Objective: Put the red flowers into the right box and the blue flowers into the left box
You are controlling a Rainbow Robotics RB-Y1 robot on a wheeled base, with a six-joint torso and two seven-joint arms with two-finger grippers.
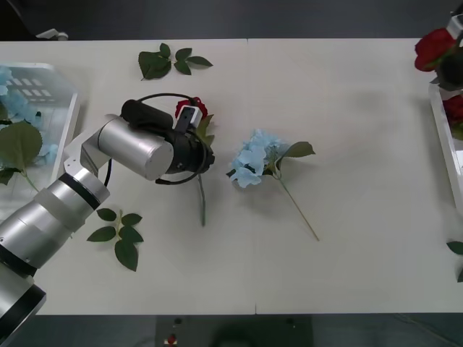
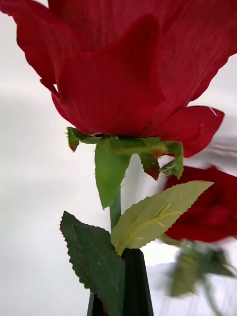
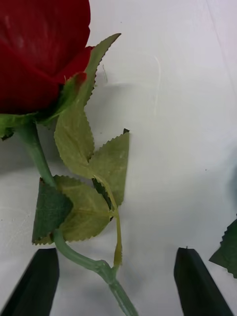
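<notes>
Front view shows a leaf sprig (image 1: 119, 235) nearest on the counter (image 1: 347, 108). Beyond it, the left gripper (image 3: 116, 279) hovers with jaws wide astride a red rose's stem (image 3: 81, 259), its bloom (image 1: 194, 108) just past the wrist. A blue flower (image 1: 255, 157) lies to its right. Farther right, the right gripper (image 2: 123, 291) holds another red rose (image 2: 123, 64), jaws clamped on its stem, above the right box (image 1: 443, 141). Far left, the left box (image 1: 61, 119) holds blue flowers.

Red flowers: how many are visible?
3: one red flower at the left gripper, one in the right gripper, one in the right box; others may be hidden.
</notes>
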